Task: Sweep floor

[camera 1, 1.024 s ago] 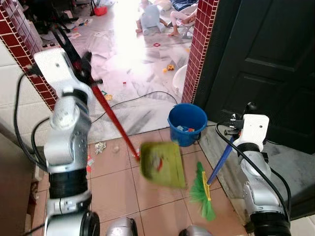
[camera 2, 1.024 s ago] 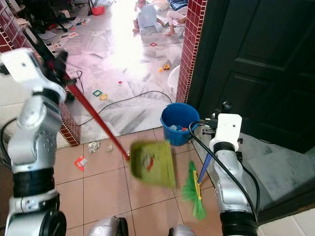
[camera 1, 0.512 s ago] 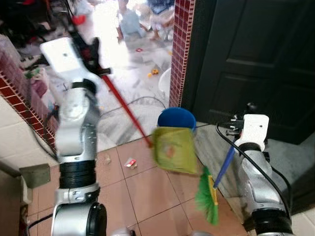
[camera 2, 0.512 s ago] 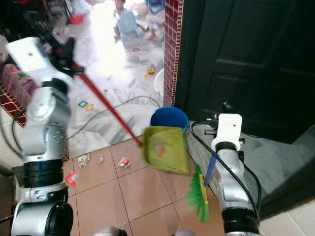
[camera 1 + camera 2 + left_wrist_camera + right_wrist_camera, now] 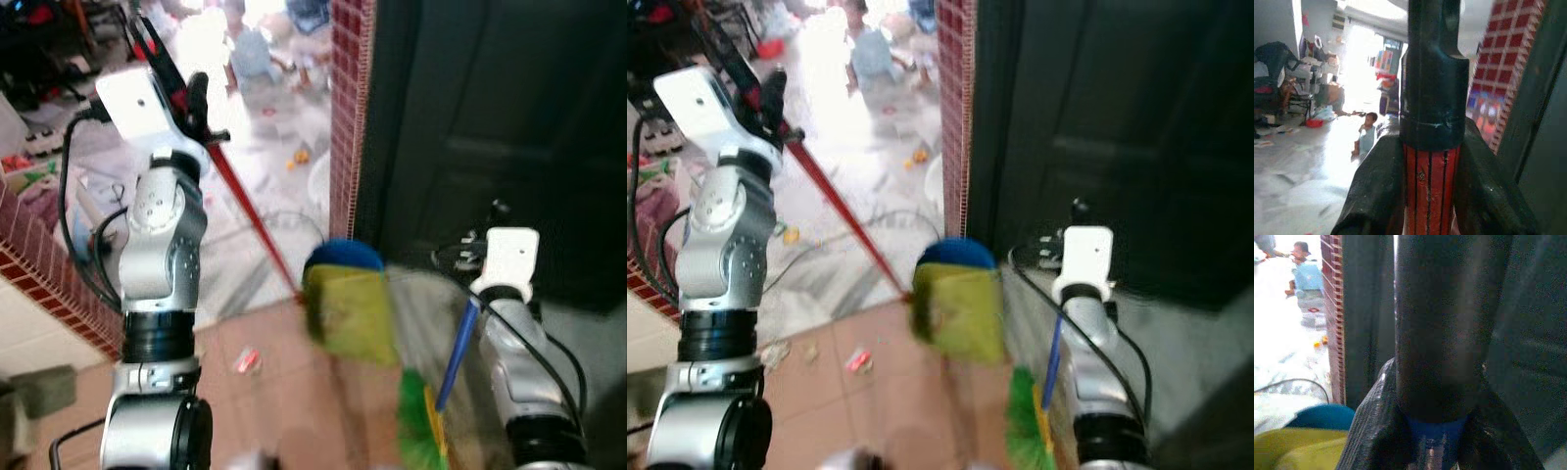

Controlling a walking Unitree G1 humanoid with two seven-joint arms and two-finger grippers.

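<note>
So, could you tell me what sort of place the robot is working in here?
Most likely a lived-in family home: a tiled entry floor beside a dark panelled door and red brick pillar, opening onto a bright room with toys scattered on the floor and a child sitting there.

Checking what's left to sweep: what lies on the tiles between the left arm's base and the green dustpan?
In both eye views, a small red-and-white scrap lies on the tiles between the left arm and the dustpan; the rest is blurred.

A dark panelled door [image 5: 490,127] stands beside a red-tiled pillar [image 5: 345,108], with a sunlit marble floor [image 5: 245,186] beyond.
</note>
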